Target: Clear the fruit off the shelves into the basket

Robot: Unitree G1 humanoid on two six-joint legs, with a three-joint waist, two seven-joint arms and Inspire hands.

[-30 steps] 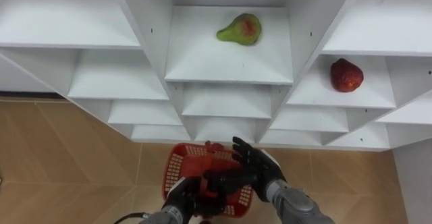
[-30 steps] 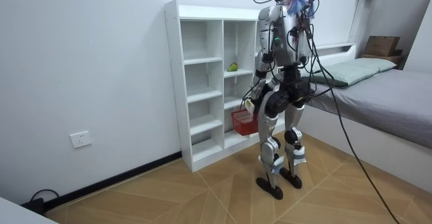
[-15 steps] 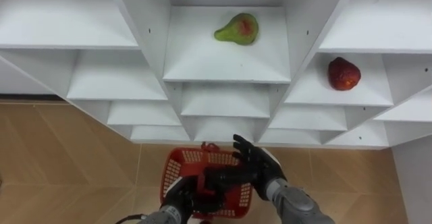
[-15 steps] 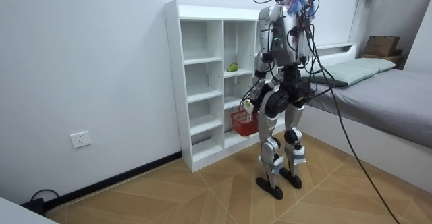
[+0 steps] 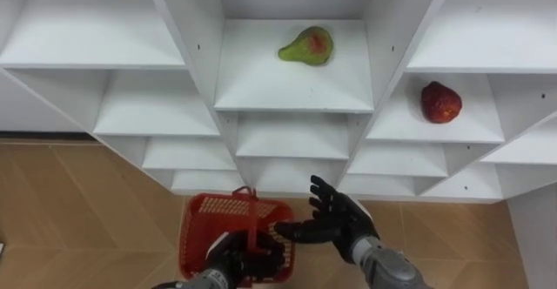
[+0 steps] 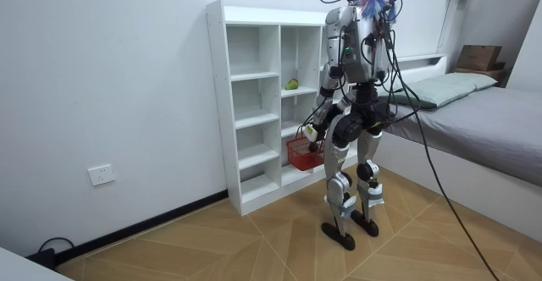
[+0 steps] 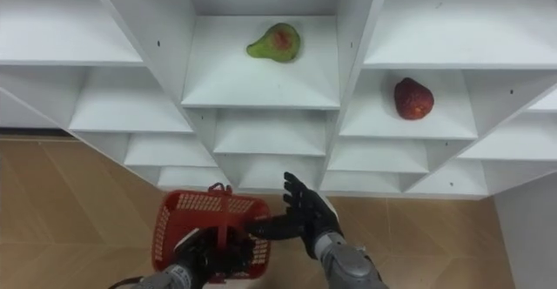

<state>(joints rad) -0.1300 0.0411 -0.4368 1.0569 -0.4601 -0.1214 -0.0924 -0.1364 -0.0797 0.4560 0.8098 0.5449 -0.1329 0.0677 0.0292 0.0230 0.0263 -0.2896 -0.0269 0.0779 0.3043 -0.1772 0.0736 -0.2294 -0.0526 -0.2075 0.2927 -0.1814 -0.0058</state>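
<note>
A green pear with a red blush (image 5: 307,46) lies on the middle shelf of the white closet (image 5: 296,97); the pear (image 6: 291,84) shows in the room view too. A red fruit (image 5: 440,102) sits on the shelf to its right, one level lower. My left hand (image 5: 235,261) is shut on the handle of a red mesh basket (image 5: 228,231), held low in front of the closet. The basket (image 6: 302,152) hangs at hip height. Beside the basket's right edge my right hand (image 5: 335,224) is open, fingers spread, holding nothing.
I stand facing the closet on a wooden floor (image 5: 78,211). A bed (image 6: 474,120) is to my right at the room view's right. The other closet shelves hold nothing.
The basket has swung to the left in my left hand. My right hand now sits beside the basket.
</note>
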